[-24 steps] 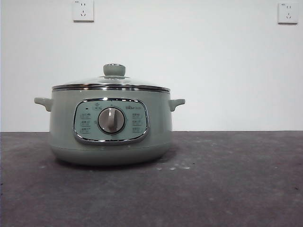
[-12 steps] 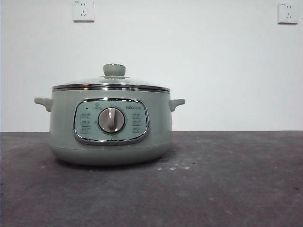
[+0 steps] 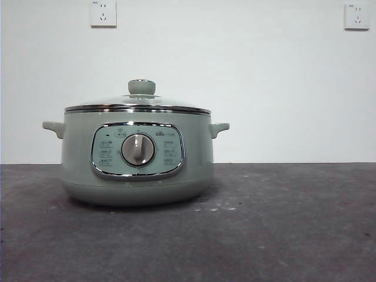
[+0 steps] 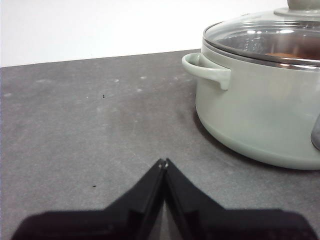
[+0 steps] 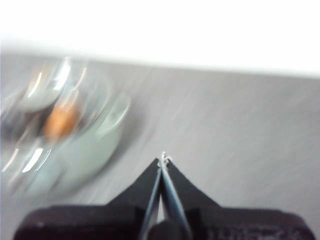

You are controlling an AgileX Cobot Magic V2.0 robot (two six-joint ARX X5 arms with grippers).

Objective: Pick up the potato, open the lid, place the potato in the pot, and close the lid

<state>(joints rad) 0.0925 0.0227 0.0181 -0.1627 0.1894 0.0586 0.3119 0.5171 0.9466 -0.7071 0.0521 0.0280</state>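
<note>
The sage-green pot (image 3: 138, 155) stands on the dark table with the glass lid (image 3: 138, 106) shut on it, knob (image 3: 141, 87) on top. In the left wrist view the pot (image 4: 260, 115) and lid (image 4: 265, 37) are near; an orange-brown patch of the potato (image 4: 285, 55) shows through the glass. The blurred right wrist view also shows the potato (image 5: 60, 122) inside the pot (image 5: 85, 150) under the lid. My left gripper (image 4: 163, 162) is shut and empty, low over the table beside the pot. My right gripper (image 5: 162, 158) is shut and empty, apart from the pot.
The dark grey table (image 3: 282, 235) runs to a white wall with two sockets (image 3: 103, 13). Neither arm shows in the front view.
</note>
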